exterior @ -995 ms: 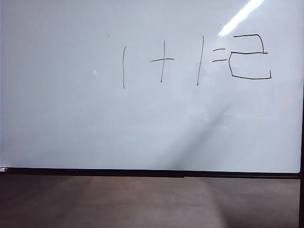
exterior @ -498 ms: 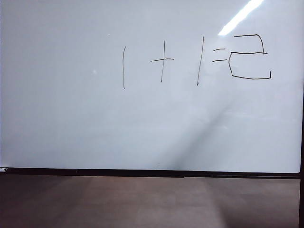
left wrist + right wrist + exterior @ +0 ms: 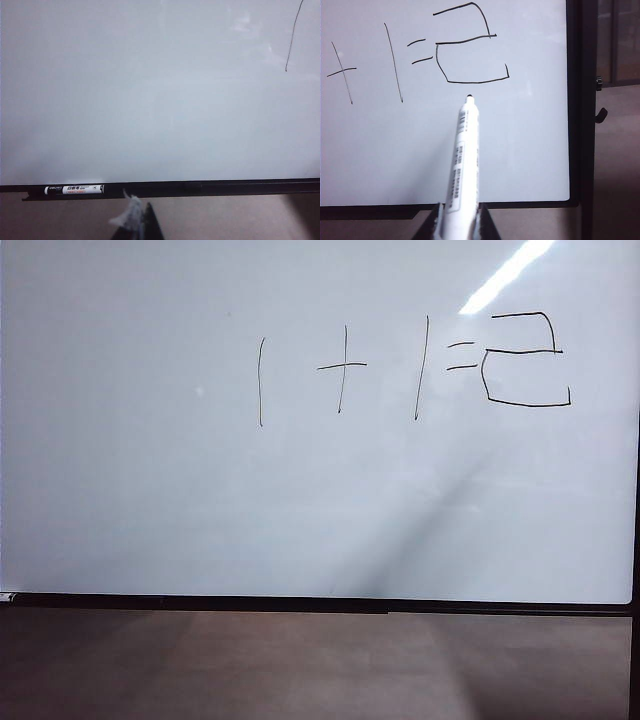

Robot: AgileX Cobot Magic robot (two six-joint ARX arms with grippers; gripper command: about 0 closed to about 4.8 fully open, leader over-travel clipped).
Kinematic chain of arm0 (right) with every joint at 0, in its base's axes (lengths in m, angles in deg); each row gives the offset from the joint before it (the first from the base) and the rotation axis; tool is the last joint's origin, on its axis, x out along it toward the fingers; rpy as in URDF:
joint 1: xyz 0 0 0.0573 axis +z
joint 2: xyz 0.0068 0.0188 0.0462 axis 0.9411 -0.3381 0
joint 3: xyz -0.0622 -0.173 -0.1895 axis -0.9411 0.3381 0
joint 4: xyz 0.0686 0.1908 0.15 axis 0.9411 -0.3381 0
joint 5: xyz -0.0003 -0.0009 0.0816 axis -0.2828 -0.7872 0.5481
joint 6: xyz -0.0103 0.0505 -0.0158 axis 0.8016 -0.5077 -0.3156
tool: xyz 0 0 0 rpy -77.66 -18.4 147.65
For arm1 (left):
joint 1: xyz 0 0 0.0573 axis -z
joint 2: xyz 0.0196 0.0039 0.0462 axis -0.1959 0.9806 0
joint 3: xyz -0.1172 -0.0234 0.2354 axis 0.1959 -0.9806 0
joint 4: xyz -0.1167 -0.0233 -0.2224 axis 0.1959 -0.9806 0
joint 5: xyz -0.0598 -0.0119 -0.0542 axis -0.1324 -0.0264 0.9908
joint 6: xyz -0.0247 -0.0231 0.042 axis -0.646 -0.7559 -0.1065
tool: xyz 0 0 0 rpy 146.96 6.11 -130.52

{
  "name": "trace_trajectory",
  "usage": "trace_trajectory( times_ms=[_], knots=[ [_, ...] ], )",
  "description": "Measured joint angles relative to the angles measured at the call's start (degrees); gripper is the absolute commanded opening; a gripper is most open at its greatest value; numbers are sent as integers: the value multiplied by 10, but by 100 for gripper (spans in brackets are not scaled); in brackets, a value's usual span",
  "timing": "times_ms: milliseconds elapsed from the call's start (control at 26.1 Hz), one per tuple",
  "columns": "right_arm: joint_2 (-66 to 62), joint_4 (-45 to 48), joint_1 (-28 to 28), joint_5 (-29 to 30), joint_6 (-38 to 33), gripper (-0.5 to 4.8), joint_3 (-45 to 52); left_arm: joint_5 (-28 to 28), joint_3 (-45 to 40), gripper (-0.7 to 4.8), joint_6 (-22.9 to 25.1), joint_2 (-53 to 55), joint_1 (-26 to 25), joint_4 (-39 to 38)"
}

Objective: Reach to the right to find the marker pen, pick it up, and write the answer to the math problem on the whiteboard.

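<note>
marker pen [image 3: 463, 160]: clamped between the right gripper [image 3: 461, 222] fingers, barrel sticking out toward the whiteboard [image 3: 520, 150], dark tip just short of the answer [image 3: 470, 45], a bit under its bottom stroke
right gripper: jaws pressed on the pen barrel from both sides, only the finger ends show in the right wrist view
left gripper [image 3: 136, 225]: only a dark finger end w/ a whitish scrap on it shows, can't tell if apart or together, nothing visibly held
math problem [image 3: 350, 368]: 1 + 1 = in thin black strokes, upper middle of the board, boxy 2 right after it
ext view only: whole sum at once, no arms or pen in sight
left wrist only: a 2nd pen [image 3: 74, 189] w/ white label lying on the board's black bottom ledge [image 3: 210, 187]
right wrist and ext view: board's right frame edge
</note>
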Motion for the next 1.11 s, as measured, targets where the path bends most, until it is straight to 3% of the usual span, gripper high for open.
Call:
trace_trajectory(
  times_ms=[919, 1110],
  knots=[
    [0, -12, 13, -2, 7, -6, 0, 0, 0, -4, 0, 0, 0, 0],
    [0, -46, 48, -82, 38, -6, 0, 0, 0, -4, 0, 0, 0, 0]
  ],
)
